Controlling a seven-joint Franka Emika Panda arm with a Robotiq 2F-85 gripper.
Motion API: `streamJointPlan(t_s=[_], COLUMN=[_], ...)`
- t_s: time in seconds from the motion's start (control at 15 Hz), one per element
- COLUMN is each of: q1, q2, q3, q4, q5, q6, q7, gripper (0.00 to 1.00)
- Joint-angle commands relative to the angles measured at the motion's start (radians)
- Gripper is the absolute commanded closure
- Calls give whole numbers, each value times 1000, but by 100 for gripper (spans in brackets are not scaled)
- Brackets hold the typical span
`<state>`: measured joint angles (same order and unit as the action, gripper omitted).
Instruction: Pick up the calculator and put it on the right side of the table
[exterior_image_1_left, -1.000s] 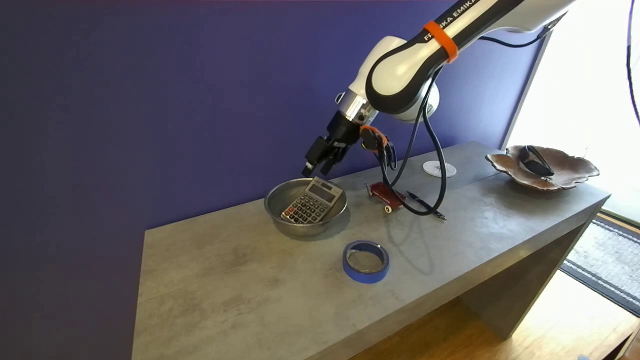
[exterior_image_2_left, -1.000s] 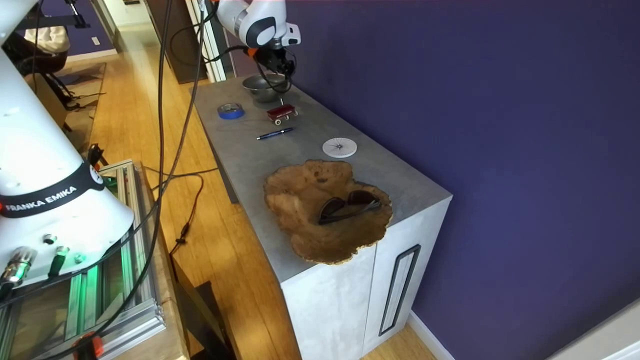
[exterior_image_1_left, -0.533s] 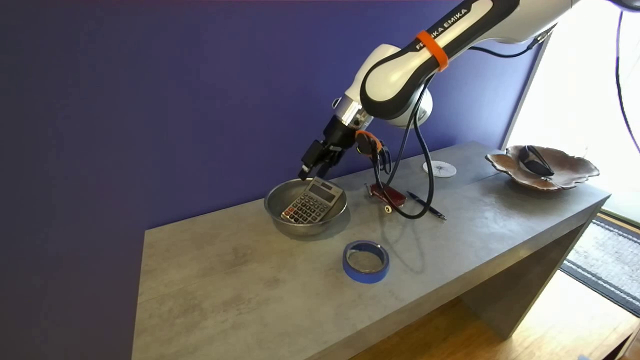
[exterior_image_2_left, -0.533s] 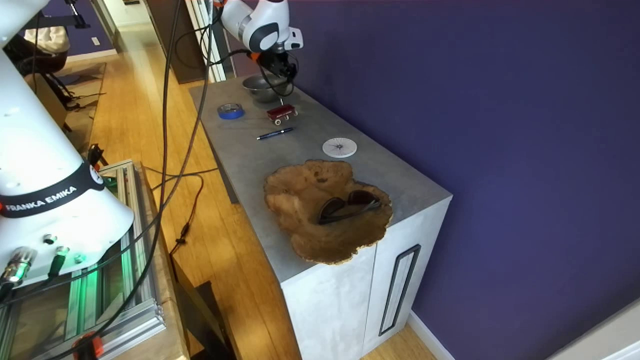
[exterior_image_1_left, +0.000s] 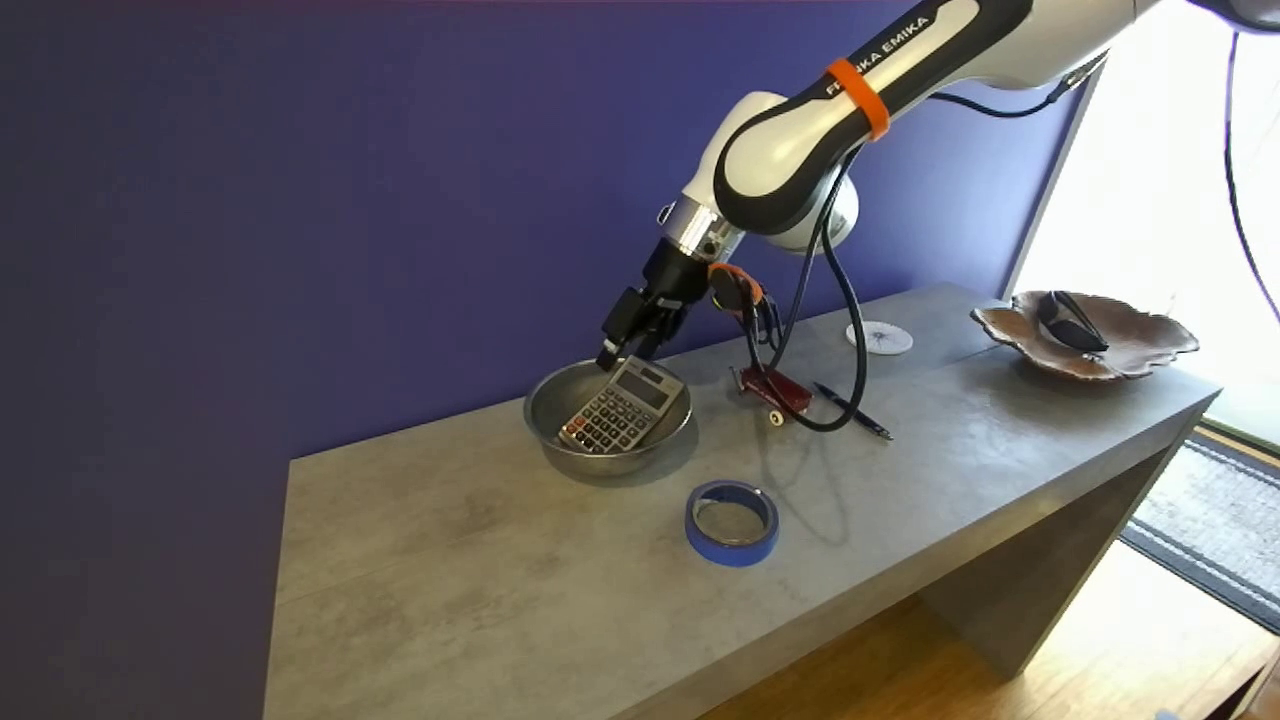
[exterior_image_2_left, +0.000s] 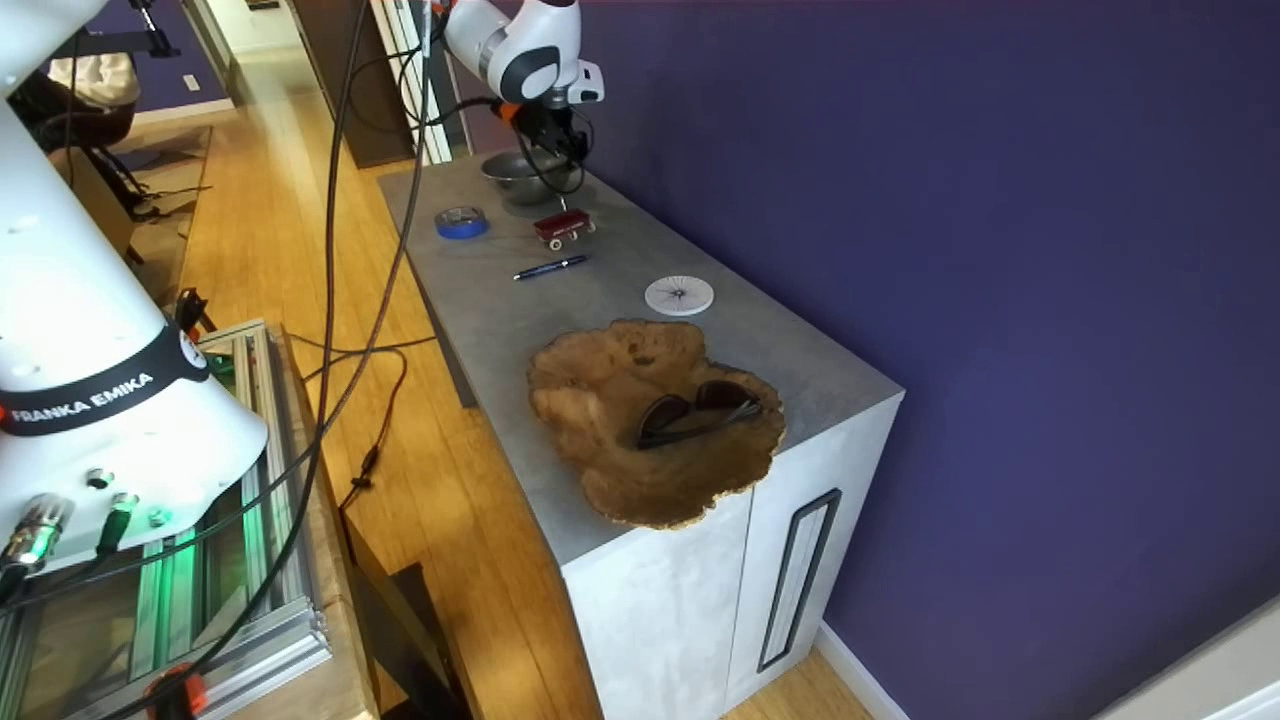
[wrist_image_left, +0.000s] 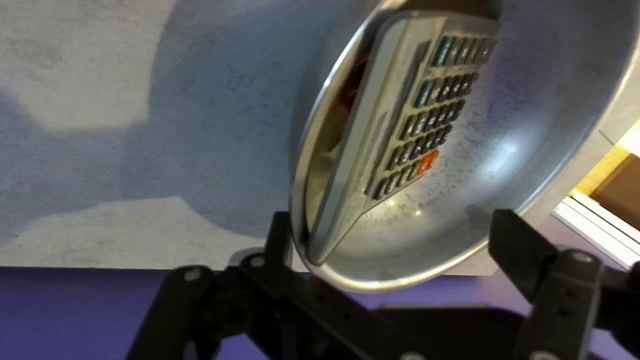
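The grey calculator (exterior_image_1_left: 625, 405) leans tilted inside the metal bowl (exterior_image_1_left: 600, 464), its screen end up at the rim. In the wrist view the calculator (wrist_image_left: 387, 125) rests against the bowl's side, keys facing inward. My gripper (exterior_image_1_left: 627, 355) is open and low over the bowl's wall-side rim. In the wrist view the open gripper (wrist_image_left: 392, 237) has one finger just outside the rim beside the calculator's raised corner, seemingly touching the bowl, and the other across the bowl's edge. Nothing is between the fingers but rim. The table (exterior_image_1_left: 450, 560) is light grey. The calculator is hidden in an exterior view behind the bowl (exterior_image_2_left: 515, 185).
Blue tape roll (exterior_image_1_left: 732, 550) stands in front of the bowl. A red toy wagon (exterior_image_2_left: 563, 226), a pen (exterior_image_2_left: 550, 267), a white disc (exterior_image_2_left: 680, 295) and a brown dish (exterior_image_2_left: 600, 390) with sunglasses (exterior_image_2_left: 700, 412) lie along the table. Purple wall (exterior_image_1_left: 400, 250) runs behind; arm cables hang near the wagon.
My gripper has moved down and slightly left in an exterior view, toward the bowl's rim. In the last half second the bowl and calculator have shifted slightly left there. The fingers stay open.
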<state>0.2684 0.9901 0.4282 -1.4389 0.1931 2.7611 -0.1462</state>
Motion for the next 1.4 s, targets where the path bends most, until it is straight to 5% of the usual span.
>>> streamJointPlan(t_s=[0.0, 1.33], q1=[-22, -17], q2=[10, 6], q3=[46, 75], q4=[32, 48], q5=[13, 30], q6=[-50, -109], q7=[-15, -12], gripper=[0, 0])
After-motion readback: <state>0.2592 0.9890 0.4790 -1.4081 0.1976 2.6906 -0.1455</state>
